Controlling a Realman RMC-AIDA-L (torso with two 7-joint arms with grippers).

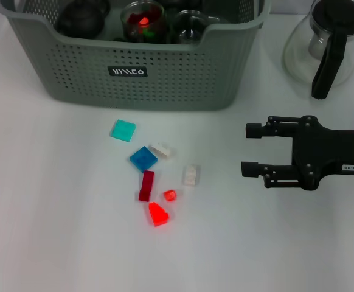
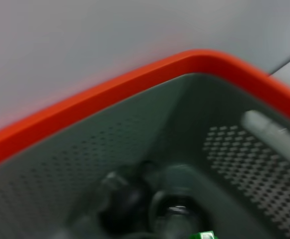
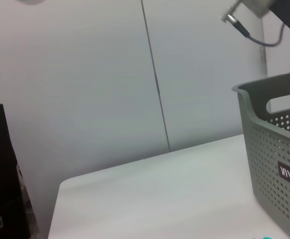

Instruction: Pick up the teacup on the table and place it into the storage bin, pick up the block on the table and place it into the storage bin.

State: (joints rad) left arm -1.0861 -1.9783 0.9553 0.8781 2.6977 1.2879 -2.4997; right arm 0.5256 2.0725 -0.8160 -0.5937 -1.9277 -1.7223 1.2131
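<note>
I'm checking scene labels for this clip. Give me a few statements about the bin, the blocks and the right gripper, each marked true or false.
1. The right gripper is open and holds nothing. True.
2. The storage bin is empty. False: dark teaware and a glass cup with red inside sit in it.
3. Several blocks lie on the table in front of the bin. True.
4. The teal block is stacked on the blue block. False: they lie apart.
5. The glass teapot is inside the bin. False: it stands on the table beside it.
</note>
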